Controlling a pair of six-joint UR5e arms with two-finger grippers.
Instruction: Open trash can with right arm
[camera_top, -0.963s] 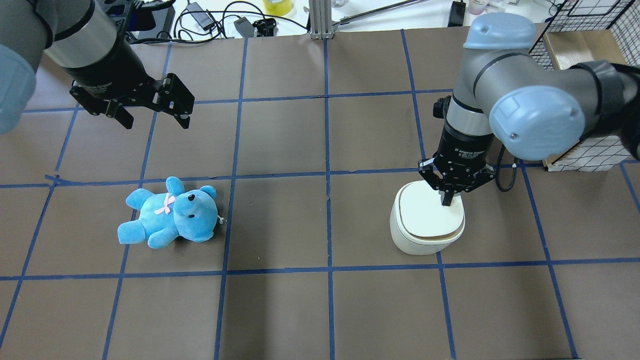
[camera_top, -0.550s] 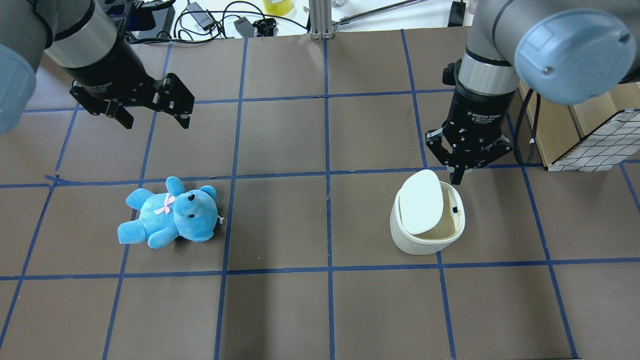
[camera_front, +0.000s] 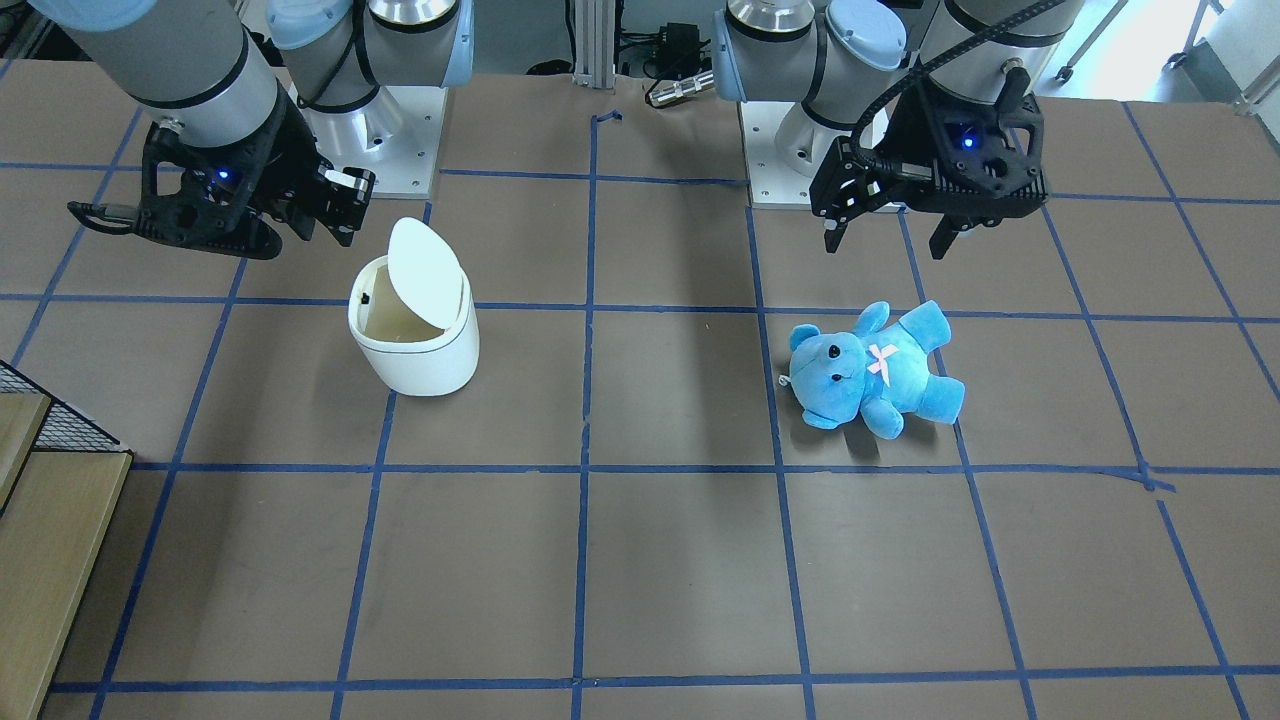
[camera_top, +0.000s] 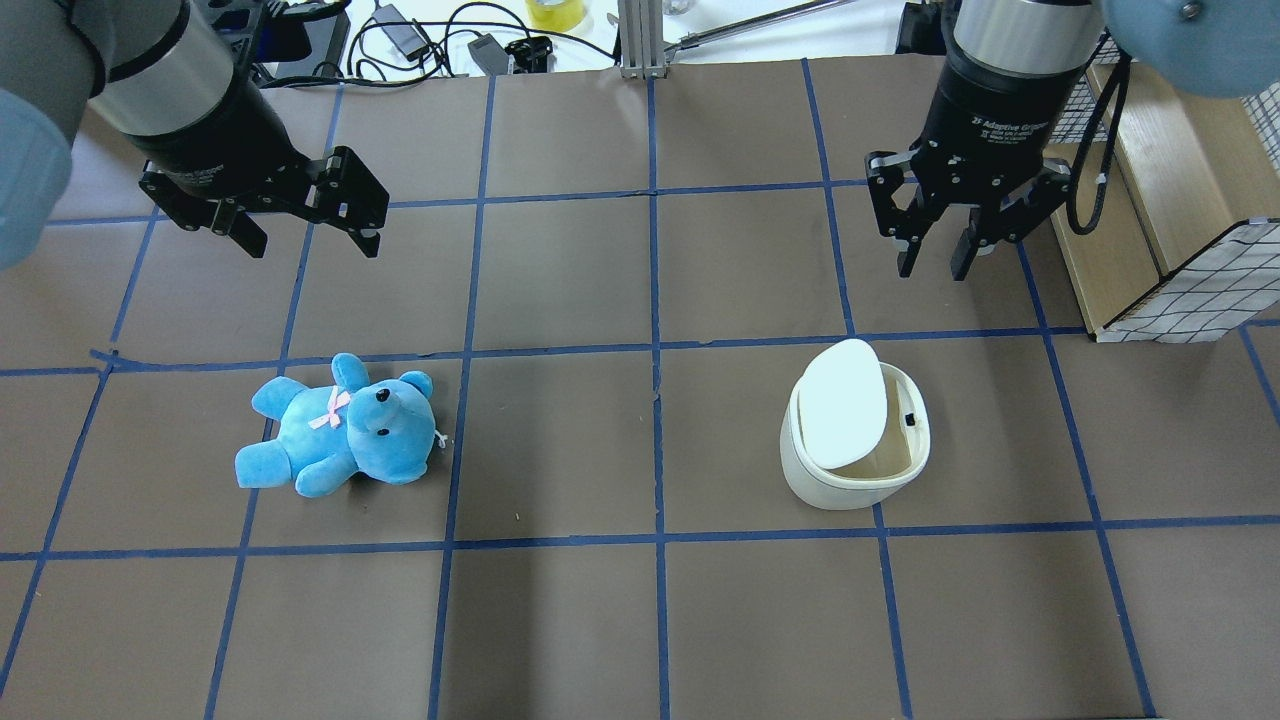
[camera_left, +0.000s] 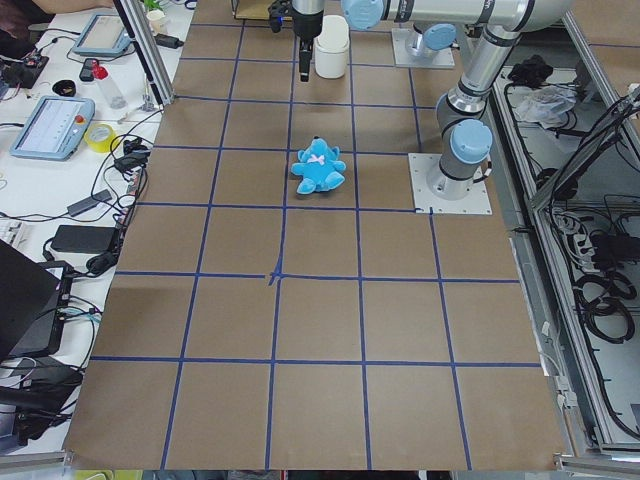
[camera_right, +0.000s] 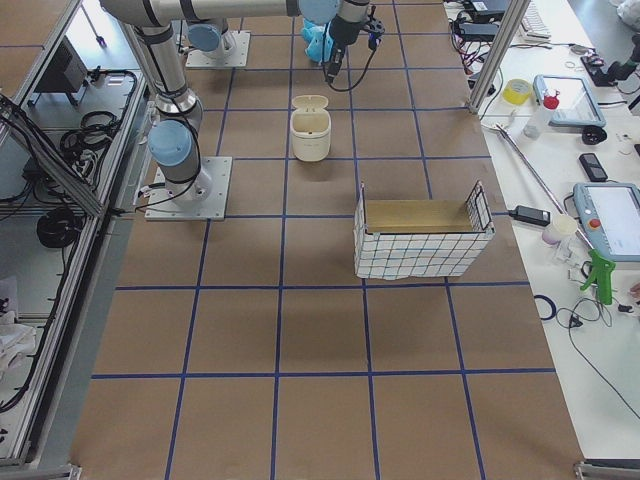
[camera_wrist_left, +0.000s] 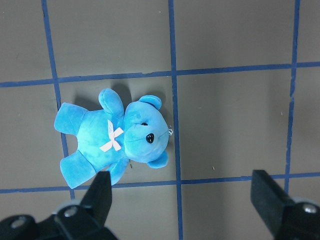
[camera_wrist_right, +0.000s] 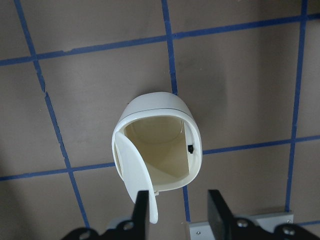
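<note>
Trash can (camera_top: 850, 480) on the tabletop's (camera_top: 560, 620) right half; lid (camera_top: 840, 400) tipped up, task judged complete; right gripper (camera_top: 935, 270) hangs raised, partly open, empty, leaving the opening clear.

Smooth glossy plastic trash can (camera_top: 852, 470)

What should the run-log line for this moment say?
trash can: lid tipped up, tan inside showing | right gripper: open, empty, clear of can | left gripper: open, empty | blue teddy: not held
</note>
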